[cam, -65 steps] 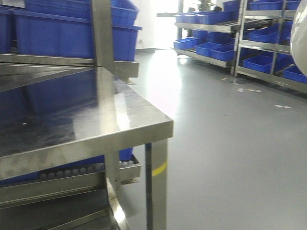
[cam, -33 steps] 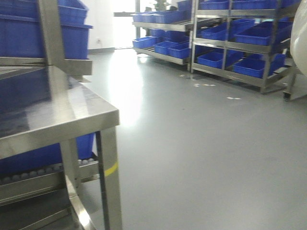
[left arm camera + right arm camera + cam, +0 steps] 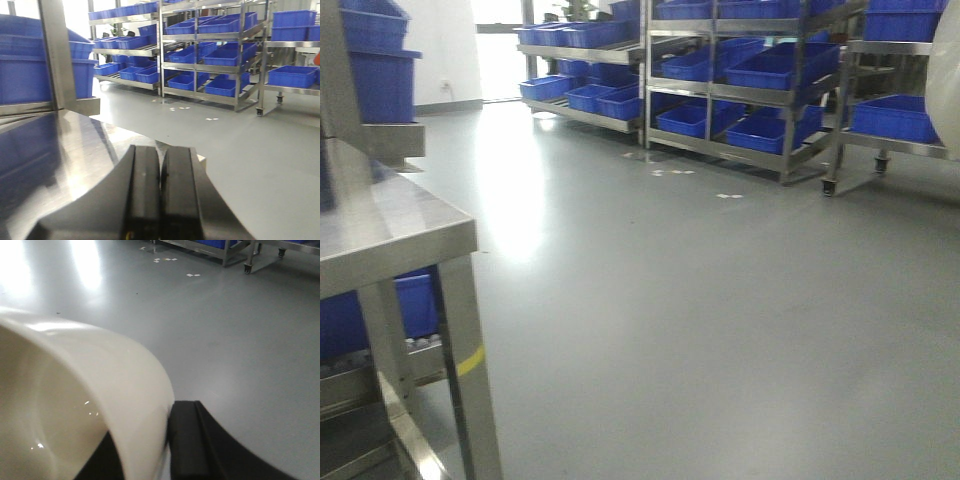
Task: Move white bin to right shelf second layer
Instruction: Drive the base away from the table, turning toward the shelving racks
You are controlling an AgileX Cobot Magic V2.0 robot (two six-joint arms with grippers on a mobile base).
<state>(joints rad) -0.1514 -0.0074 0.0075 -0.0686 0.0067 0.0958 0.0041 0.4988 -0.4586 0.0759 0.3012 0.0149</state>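
Pinching glossy, rounded white bin (image 3: 75, 385) wall: right claw (image 3: 145, 450) | left claw (image 3: 160, 185) closed, empty; mirror-smooth steel table (image 3: 75, 150) below

We hold our left gripper (image 3: 160, 152) at the lower centre of its wrist view, its two black fingers (image 3: 145, 190) pressed flat together. Our right gripper (image 3: 142, 435) sits at the bottom edge, jaws pinching the white bin (image 3: 75, 360) by its wall.

Steel table (image 3: 400, 232) stands left. A blue crate (image 3: 415, 300) sits on the roller level (image 3: 350, 365) under it. Gray floor (image 3: 700, 300) right of table carries steel racks (image 3: 798, 100) well beyond it, loaded with blue crates (image 3: 770, 70).
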